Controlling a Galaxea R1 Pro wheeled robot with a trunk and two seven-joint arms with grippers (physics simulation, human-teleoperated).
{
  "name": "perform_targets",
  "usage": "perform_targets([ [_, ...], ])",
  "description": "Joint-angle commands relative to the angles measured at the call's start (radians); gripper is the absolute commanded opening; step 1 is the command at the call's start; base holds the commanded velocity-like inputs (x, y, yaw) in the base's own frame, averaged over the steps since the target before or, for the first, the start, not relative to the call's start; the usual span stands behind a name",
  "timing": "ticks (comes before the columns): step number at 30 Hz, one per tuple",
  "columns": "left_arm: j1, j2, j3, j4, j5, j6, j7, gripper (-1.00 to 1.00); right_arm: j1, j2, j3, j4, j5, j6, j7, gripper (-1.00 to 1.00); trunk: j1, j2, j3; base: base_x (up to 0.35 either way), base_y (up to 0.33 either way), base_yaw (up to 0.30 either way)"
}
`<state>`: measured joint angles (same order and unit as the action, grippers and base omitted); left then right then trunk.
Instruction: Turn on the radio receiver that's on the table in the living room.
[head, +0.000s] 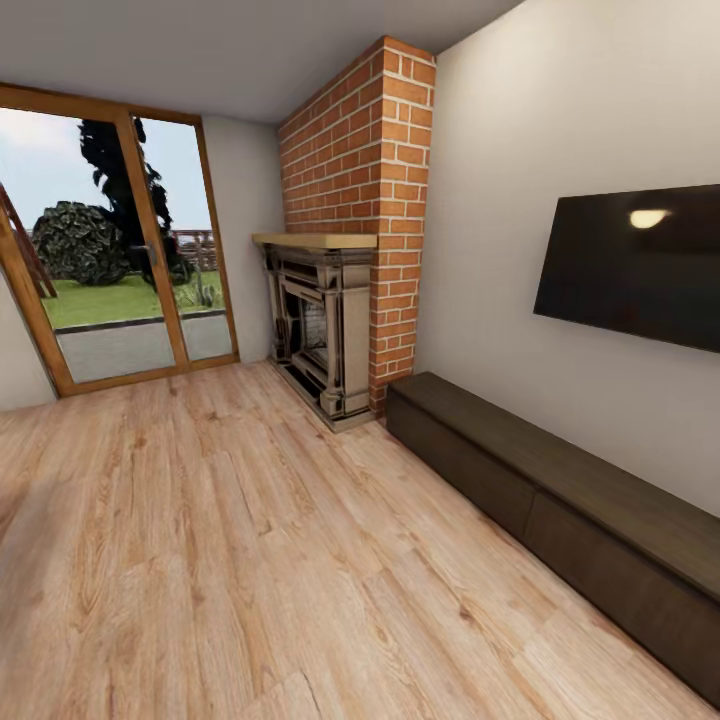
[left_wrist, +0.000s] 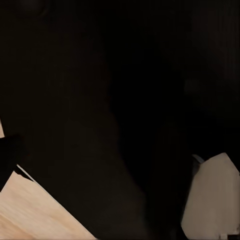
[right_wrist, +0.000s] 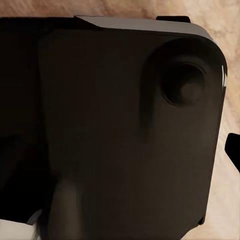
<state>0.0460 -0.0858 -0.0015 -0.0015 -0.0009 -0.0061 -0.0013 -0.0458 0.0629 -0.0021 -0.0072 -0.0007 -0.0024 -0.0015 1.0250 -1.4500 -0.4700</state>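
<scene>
The radio receiver and the glossy grey table are out of view. The head view looks across a light wood plank floor (head: 230, 560) toward a brick fireplace. The left wrist view is close against a dark part of my own body (left_wrist: 120, 100), with a wedge of plank floor (left_wrist: 35, 215) beside it. A black rounded housing of my body (right_wrist: 120, 135) fills most of the right wrist view, with floor along its edge. A dark sliver at each wrist view's edge may be a fingertip, too little to judge the jaws.
A long dark-brown bench (head: 560, 500) runs along the right wall under a wall-mounted black TV (head: 640, 265). A brick chimney with a fireplace (head: 325, 330) stands ahead. Glass doors (head: 120, 260) to a garden are at the far left. Open floor lies ahead and left.
</scene>
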Motion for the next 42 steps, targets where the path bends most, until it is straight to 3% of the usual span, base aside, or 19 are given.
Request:
perform_targets([
  [1,0.0,-0.001,-0.001,0.0,0.001,0.0,0.0,1.0,0.0,0.0,0.0,0.0,0.0,-0.001,0.0,1.0,0.0,0.0,0.0,0.0,0.0,0.0],
  [7,0.0,-0.03,-0.003,-0.028,0.002,0.003,0.0,1.0,-0.002,-0.016,0.003,-0.032,0.004,-0.035,0.0,1.0,0.0,0.0,0.0,0.0,0.0,0.0],
  [12,0.0,-0.035,-0.003,-0.056,0.0,0.011,0.004,1.0,-0.009,-0.044,0.003,-0.061,0.014,-0.037,0.009,1.0,0.0,0.0,0.0,0.0,0.0,0.0],
  [13,0.0,-0.034,-0.003,-0.232,-0.001,0.013,0.008,1.0,-0.01,-0.067,0.003,-0.282,0.026,-0.036,0.01,1.0,0.0,0.0,0.0,0.0,0.0,0.0],
  [14,0.0,-0.034,-0.003,-0.259,-0.001,0.019,0.015,1.0,-0.011,-0.069,0.003,-0.313,0.049,-0.035,0.01,1.0,0.0,0.0,0.0,0.0,0.0,0.0],
  [16,0.0,-0.033,-0.002,-0.338,-0.001,0.066,0.054,1.0,-0.016,-0.071,0.002,-0.395,0.147,-0.031,0.009,1.0,0.0,0.0,0.0,0.0,0.0,0.0],
  [19,-0.001,-0.03,-0.001,-0.42,0.004,0.122,0.094,1.0,-0.021,-0.071,-0.001,-0.458,0.215,-0.029,0.005,1.0,0.0,0.0,0.0,0.0,0.0,0.0],
  [21,-0.001,-0.026,0.002,-0.487,0.026,0.15,0.113,1.0,-0.022,-0.071,-0.002,-0.502,0.235,-0.03,0.001,1.0,0.0,0.0,0.0,0.0,0.0,0.021],
  [24,-0.002,-0.023,0.007,-0.568,0.072,0.165,0.142,1.0,-0.023,-0.071,-0.002,-0.573,0.247,-0.03,-0.001,1.0,0.0,0.0,0.0,0.0,0.0,0.178],
  [27,-0.004,-0.029,0.007,-0.632,0.091,0.163,0.175,1.0,-0.023,-0.072,-0.004,-0.652,0.251,-0.03,-0.001,1.0,0.0,0.0,0.0,0.0,0.0,0.266],
  [30,-0.004,-0.032,0.004,-0.668,0.095,0.129,0.181,1.0,-0.023,-0.072,-0.005,-0.708,0.252,-0.031,-0.001,1.0,0.0,0.0,0.0,0.0,0.0,0.291],
  [34,-0.005,-0.03,0.004,-0.671,0.096,0.012,0.181,1.0,-0.023,-0.072,-0.007,-0.725,0.252,-0.038,-0.001,1.0,0.0,0.0,0.0,0.0,0.0,0.297],
  [42,-0.005,-0.029,0.003,-0.67,0.089,-0.008,0.184,1.0,-0.023,-0.072,-0.007,-0.728,0.255,-0.039,0.0,1.0,0.0,0.0,0.0,0.0,0.0,0.298],
])
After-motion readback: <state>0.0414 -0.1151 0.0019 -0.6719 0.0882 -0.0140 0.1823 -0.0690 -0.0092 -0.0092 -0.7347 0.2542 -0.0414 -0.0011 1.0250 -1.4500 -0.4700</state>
